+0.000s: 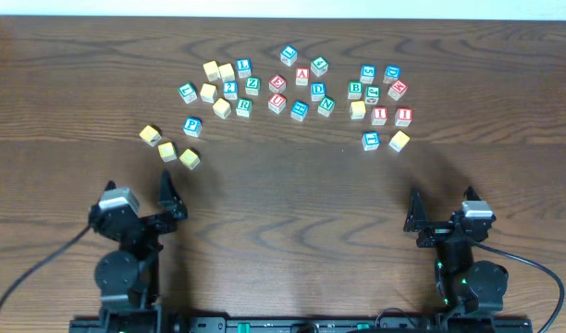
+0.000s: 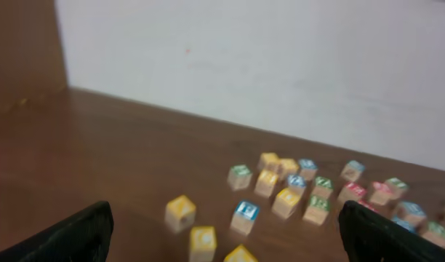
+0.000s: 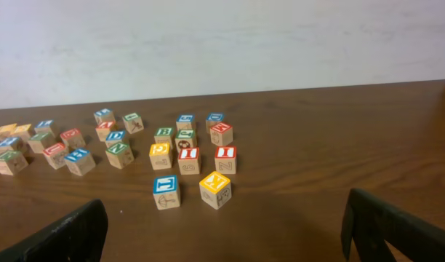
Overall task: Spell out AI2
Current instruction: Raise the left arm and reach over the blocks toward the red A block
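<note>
Overhead, letter blocks lie scattered across the far half of the table: the red A block mid-cluster, letter face up, two red I blocks side by side farther right. Left gripper and right gripper sit well short of them, fingers spread wide, empty.

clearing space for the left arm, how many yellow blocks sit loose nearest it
3, in a diagonal row ahead of the left gripper: left block, middle block, right block. None seem hidden.
</note>
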Tool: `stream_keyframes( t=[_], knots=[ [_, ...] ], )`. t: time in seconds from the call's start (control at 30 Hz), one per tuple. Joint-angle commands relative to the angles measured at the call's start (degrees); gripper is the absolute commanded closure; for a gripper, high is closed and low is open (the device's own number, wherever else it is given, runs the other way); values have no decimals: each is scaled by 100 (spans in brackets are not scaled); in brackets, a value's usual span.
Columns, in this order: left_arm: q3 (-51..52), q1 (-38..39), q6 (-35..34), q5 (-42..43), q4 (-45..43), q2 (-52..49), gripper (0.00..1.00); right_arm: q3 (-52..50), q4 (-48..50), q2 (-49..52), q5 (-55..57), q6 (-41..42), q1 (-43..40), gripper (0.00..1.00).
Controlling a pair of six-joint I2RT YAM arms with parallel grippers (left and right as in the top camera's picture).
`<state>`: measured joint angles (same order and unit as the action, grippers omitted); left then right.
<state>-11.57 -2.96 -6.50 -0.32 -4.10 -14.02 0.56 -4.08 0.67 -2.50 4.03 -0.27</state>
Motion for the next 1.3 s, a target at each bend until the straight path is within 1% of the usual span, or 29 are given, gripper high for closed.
stream_keyframes(
  t=[0.0,0.27,0.5,0.73,0.83,0.97,1.1,1.2,1.27],
  knots=[
    [-796,-20,330,511,55,-708,2,-24,-2,-33,66,-46,79,1],
    [-2658,-17,328,1270,844,-2682,2,-24,-2,-33,66,-46,79,1],
    [-4656,-17,330,1961,2203,-4417,2,-24,-2,-33,66,-46,79,1],
    [-6446,-17,483,2614,3222,-5836,3,-24,-2,-33,66,-46,79,1],
    [-7239,9,562,2712,3790,-6415,3,-24,-2,-33,66,-46,81,1],
    [-8349,221,938,2706,4669,-7189,2,-24,-2,-33,66,-46,81,1],
    [-9468,538,1139,2472,5473,-8048,2,-24,-2,-33,63,-46,81,1],
    [-9984,785,1172,2358,5816,-8599,2,-24,-2,-33,66,-46,79,1],
    [-10131,981,1187,2317,5904,-8929,2,-24,-2,-33,66,-46,79,1]
  ],
)
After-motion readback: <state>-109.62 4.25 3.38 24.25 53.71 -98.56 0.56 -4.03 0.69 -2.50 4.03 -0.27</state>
